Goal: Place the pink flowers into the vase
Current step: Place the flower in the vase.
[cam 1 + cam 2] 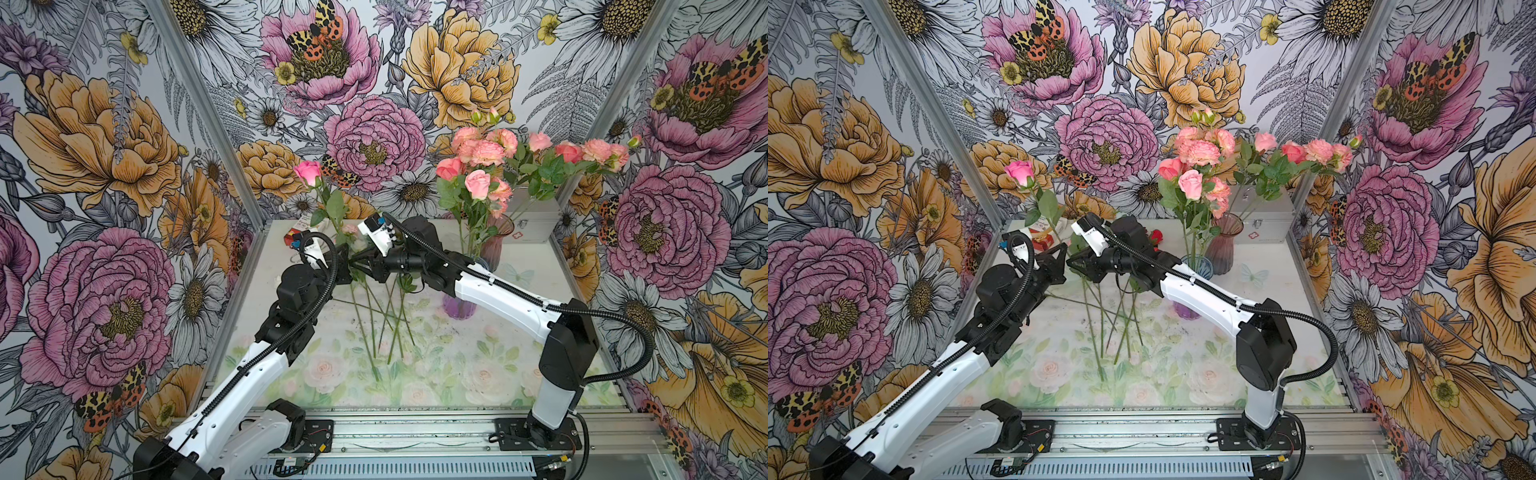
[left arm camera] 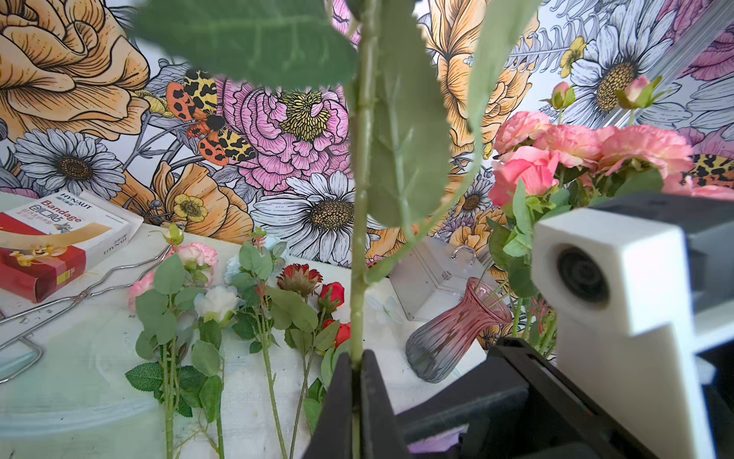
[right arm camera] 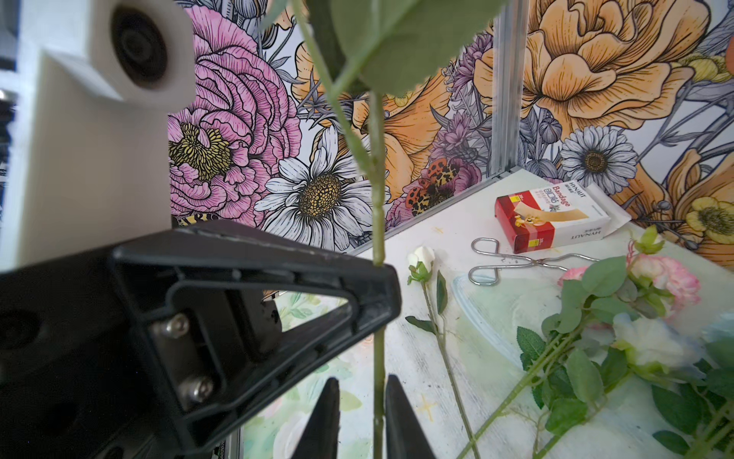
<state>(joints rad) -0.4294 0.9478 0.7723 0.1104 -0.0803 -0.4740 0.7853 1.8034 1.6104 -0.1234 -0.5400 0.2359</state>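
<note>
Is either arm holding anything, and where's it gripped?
The left gripper is shut on the pink rose, partway down its stem. The right gripper only straddles that stem lower down, not gripping.

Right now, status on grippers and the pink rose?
Left gripper shut on long-stemmed pink rose, upright. Right gripper open, jaws astride same stem, below. Right arm crosses before purple-based glass vase.

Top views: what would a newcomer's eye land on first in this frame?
The loud floral wallpaper covers all three walls. In the middle, a single pink rose stands upright, its stem pinched in the left gripper, while the right gripper has open jaws around the stem below. At the rear right stands a full bouquet of pink flowers.
</note>
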